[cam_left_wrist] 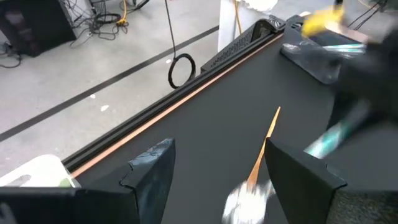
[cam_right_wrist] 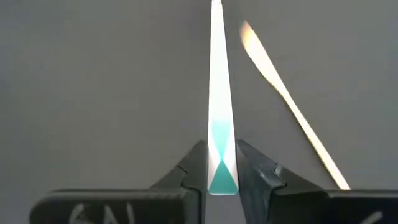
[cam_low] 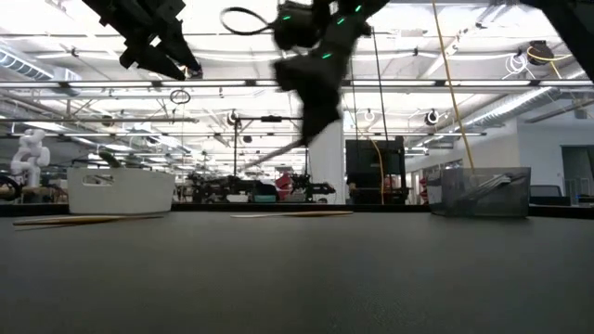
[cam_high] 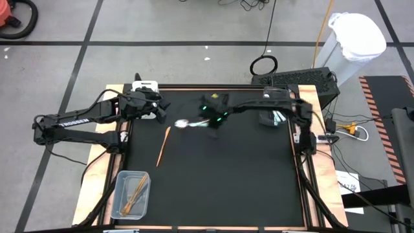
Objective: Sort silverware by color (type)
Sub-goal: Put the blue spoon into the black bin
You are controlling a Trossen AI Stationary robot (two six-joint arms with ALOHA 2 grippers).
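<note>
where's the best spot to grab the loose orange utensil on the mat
Grip the orange utensil near mid-length, coming straight down from above with the fingers across its narrow width. It lies flat, slim and alone on the black mat, so only its thin sides offer purchase.

Two dark arms (cam_high: pixel 77 123), white lettering, green lights.

Bright overhead light, motion-blurred spoon (cam_high: pixel 183 123).

The high view looks straight down on the whole mat (cam_high: pixel 213 181). The low view sits at mat level, facing the room. Each wrist view looks close past its own fingers — both share a wooden stick, under the right gripper overhead.
</note>
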